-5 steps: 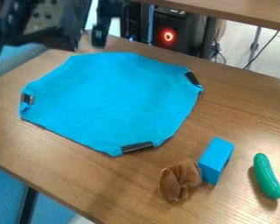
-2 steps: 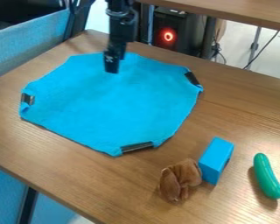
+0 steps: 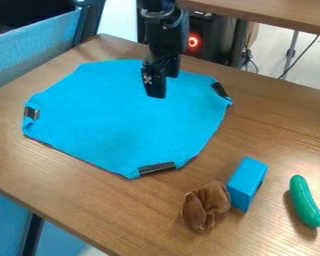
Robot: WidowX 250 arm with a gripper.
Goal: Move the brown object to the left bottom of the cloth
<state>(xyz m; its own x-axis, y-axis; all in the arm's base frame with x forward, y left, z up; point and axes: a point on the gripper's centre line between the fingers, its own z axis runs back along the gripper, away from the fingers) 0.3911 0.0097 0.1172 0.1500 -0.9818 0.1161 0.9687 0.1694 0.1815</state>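
The soft brown thing [image 3: 206,205] is on the desk [image 3: 142,210], off the cloth, near its bottom edge. A blue block [image 3: 246,182] sits right beside it. Past the block is a long green toy [image 3: 305,201]. The big blue cloth [image 3: 122,117] lies flat, with black bits at some corners. The gripper [image 3: 161,86] hangs over the cloth's top part. I can't tell how open it is, but I see nothing in it.

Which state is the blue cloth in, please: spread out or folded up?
Spread out: the cloth lies as one broad sheet on the table, with only its corners turned in.
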